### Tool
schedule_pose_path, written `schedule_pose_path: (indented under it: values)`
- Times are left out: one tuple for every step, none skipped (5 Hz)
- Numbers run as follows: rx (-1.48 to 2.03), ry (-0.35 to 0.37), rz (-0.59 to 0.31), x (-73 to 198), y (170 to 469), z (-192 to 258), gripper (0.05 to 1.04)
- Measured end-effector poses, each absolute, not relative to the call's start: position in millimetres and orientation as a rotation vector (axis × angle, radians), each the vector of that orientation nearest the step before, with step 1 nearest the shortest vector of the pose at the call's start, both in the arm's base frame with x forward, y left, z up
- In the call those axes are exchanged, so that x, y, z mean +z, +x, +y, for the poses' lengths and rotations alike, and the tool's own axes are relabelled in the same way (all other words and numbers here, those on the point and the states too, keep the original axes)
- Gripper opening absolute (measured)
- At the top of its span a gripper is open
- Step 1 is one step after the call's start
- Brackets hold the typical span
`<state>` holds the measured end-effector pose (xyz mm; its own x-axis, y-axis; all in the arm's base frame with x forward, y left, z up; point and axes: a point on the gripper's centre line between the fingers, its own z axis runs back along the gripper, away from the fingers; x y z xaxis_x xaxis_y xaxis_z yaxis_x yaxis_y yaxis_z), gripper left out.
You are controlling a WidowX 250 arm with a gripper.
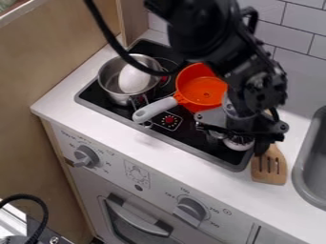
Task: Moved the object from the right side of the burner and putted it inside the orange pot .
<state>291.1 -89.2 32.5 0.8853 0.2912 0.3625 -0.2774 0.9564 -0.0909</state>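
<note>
Your white table [153,148] carries 1 black stovetop [191,139]; 1 slotted wooden spatula [269,179] lies between it and your grey sink [313,167].

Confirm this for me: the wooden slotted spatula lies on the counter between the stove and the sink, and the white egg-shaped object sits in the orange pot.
Not quite: the camera view shows the white egg-shaped object in the metal pot, not the orange pot. The wooden slotted spatula does lie between the stove and the sink.
</note>
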Motion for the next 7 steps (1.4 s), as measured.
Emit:
schedule_pose_path:
  values:
    - [0.298,-0.061,-0.326,64,296,-86,0.823]
    - [0.295,-0.084,-0.269,89,307,-76,0.823]
    - [0.257,-0.095,-0.267,109,322,-61,0.823]
    - [0.207,-0.101,-0.271,107,340,-44,0.823]
    - [0.169,-0.104,-0.287,100,347,-30,0.823]
    - [0.15,-0.094,-0.329,89,352,-24,0.823]
    - [0.126,-0.078,-0.355,73,349,-22,0.823]
